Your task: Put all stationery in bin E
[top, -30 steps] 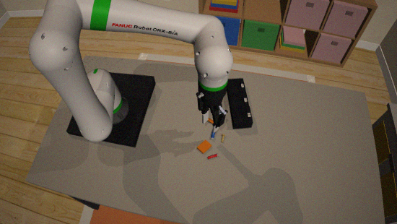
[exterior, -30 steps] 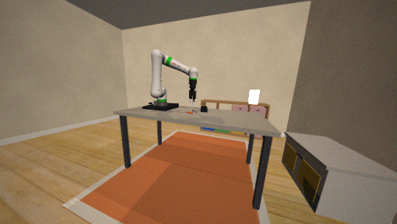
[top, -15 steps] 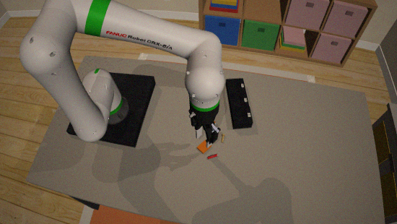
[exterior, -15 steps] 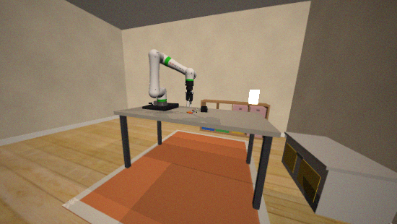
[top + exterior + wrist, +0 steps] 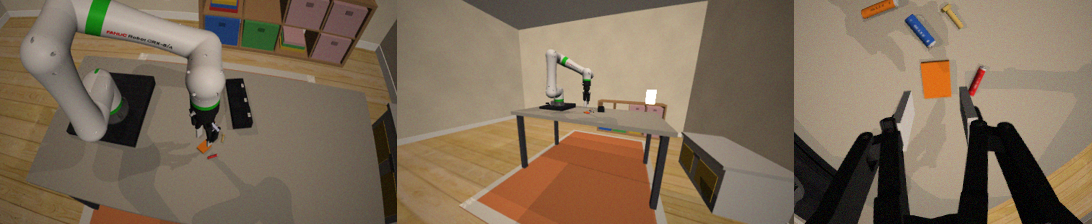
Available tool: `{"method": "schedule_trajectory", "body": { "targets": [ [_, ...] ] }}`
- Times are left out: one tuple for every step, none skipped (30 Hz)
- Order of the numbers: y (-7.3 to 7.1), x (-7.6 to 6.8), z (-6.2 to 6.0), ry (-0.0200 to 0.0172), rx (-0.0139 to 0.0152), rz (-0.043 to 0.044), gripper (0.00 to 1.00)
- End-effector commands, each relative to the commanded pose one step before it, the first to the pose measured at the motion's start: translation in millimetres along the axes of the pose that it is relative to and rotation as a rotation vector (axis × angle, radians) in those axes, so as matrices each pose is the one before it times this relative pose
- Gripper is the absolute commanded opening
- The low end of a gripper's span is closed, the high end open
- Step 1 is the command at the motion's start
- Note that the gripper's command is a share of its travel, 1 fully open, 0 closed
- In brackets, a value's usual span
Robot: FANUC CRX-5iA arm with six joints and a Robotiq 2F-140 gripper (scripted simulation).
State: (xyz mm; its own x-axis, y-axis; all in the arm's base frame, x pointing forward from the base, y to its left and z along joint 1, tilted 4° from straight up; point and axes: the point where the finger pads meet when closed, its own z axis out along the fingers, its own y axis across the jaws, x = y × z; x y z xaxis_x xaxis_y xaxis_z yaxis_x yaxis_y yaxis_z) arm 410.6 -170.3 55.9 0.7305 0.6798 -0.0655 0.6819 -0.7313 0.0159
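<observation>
My gripper (image 5: 936,100) hangs low over the table, partly open with nothing between the fingers; it also shows in the top view (image 5: 206,136). An orange square pad (image 5: 935,78) lies flat just beyond the fingertips, seen too in the top view (image 5: 204,147). A red battery (image 5: 976,80) lies just right of the pad, near the right finger. Farther off lie a blue battery (image 5: 919,30), a small yellow piece (image 5: 952,15) and an orange battery (image 5: 881,7). The black row of bins (image 5: 238,102) stands to the right of the gripper; its letters are too small to read.
The robot's black base plate (image 5: 115,108) sits on the left of the table. A shelf with coloured boxes (image 5: 285,25) stands on the floor beyond the table. The table's edge is fairly near the gripper on one side.
</observation>
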Motion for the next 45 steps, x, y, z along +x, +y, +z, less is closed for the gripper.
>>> {"method": "schedule_trajectory", "body": {
  "targets": [
    [-0.16, 0.60, -0.18, 0.00015, -0.00040, 0.00003, 0.33],
    [-0.05, 0.08, 0.00, 0.00000, 0.00000, 0.00000, 0.33],
    [-0.04, 0.07, 0.00, 0.00000, 0.00000, 0.00000, 0.33],
    [-0.03, 0.06, 0.00, 0.00000, 0.00000, 0.00000, 0.33],
    [-0.03, 0.05, 0.00, 0.00000, 0.00000, 0.00000, 0.33],
    [-0.02, 0.04, 0.00, 0.00000, 0.00000, 0.00000, 0.33],
    [0.00, 0.00, 0.00, 0.00000, 0.00000, 0.00000, 0.33],
    [0.00, 0.00, 0.00, 0.00000, 0.00000, 0.00000, 0.33],
    [-0.01, 0.02, 0.00, 0.00000, 0.00000, 0.00000, 0.33],
    [-0.01, 0.02, 0.00, 0.00000, 0.00000, 0.00000, 0.33],
    [-0.01, 0.02, 0.00, 0.00000, 0.00000, 0.00000, 0.33],
    [-0.01, 0.01, 4.00, 0.00000, 0.00000, 0.00000, 0.33],
    [-0.01, 0.01, 4.00, 0.00000, 0.00000, 0.00000, 0.33],
    [-0.01, 0.01, 4.00, 0.00000, 0.00000, 0.00000, 0.33],
    [0.00, 0.01, 4.00, 0.00000, 0.00000, 0.00000, 0.33],
    [0.00, 0.01, 4.00, 0.00000, 0.00000, 0.00000, 0.33],
    [0.01, 0.01, 4.00, 0.00000, 0.00000, 0.00000, 0.33],
    [0.02, 0.02, 4.00, 0.00000, 0.00000, 0.00000, 0.33],
    [0.02, 0.02, 4.00, 0.00000, 0.00000, 0.00000, 0.33],
    [0.03, 0.02, 4.00, 0.00000, 0.00000, 0.00000, 0.33],
    [0.04, 0.02, 4.00, 0.00000, 0.00000, 0.00000, 0.33],
    [0.04, 0.03, 4.00, 0.00000, 0.00000, 0.00000, 0.33],
    [0.04, 0.03, 4.00, 0.00000, 0.00000, 0.00000, 0.33],
    [0.00, 0.00, 0.00, 0.00000, 0.00000, 0.00000, 0.33],
    [0.00, 0.00, 0.00, 0.00000, 0.00000, 0.00000, 0.33],
    [0.04, 0.02, 4.00, 0.00000, 0.00000, 0.00000, 0.33],
    [0.04, 0.02, 4.00, 0.00000, 0.00000, 0.00000, 0.33],
    [0.03, 0.02, 2.00, 0.00000, 0.00000, 0.00000, 0.33],
    [0.02, 0.01, 0.00, 0.00000, 0.00000, 0.00000, 0.33],
    [0.01, 0.01, 0.00, 0.00000, 0.00000, 0.00000, 0.33],
    [0.01, 0.00, 0.00, 0.00000, 0.00000, 0.00000, 0.33],
    [-0.01, -0.01, 0.00, 0.00000, 0.00000, 0.00000, 0.33],
    [-0.02, -0.01, 1.33, 0.00000, 0.00000, 0.00000, 0.33],
    [-0.02, -0.02, 1.33, 0.00000, 0.00000, 0.00000, 0.33],
    [-0.03, -0.02, 1.33, 0.00000, 0.00000, 0.00000, 0.33],
    [-0.03, -0.02, 1.33, 0.00000, 0.00000, 0.00000, 0.33],
    [-0.03, -0.02, 1.33, 0.00000, 0.00000, 0.00000, 0.33],
    [-0.03, -0.02, 1.33, 0.00000, 0.00000, 0.00000, 0.33],
    [-0.03, -0.01, 1.33, 0.00000, 0.00000, 0.00000, 0.33],
    [-0.02, -0.01, 1.33, 0.00000, 0.00000, 0.00000, 0.33],
    [0.00, 0.00, 0.00, 0.00000, 0.00000, 0.00000, 0.33],
    [0.00, 0.00, 0.00, 0.00000, 0.00000, 0.00000, 0.33],
    [-0.01, -0.01, 1.33, 0.00000, 0.00000, 0.00000, 0.33],
    [-0.01, -0.01, 0.00, 0.00000, 0.00000, 0.00000, 0.33],
    [-0.01, -0.01, 0.00, 0.00000, 0.00000, 0.00000, 0.33]
  ]
}}
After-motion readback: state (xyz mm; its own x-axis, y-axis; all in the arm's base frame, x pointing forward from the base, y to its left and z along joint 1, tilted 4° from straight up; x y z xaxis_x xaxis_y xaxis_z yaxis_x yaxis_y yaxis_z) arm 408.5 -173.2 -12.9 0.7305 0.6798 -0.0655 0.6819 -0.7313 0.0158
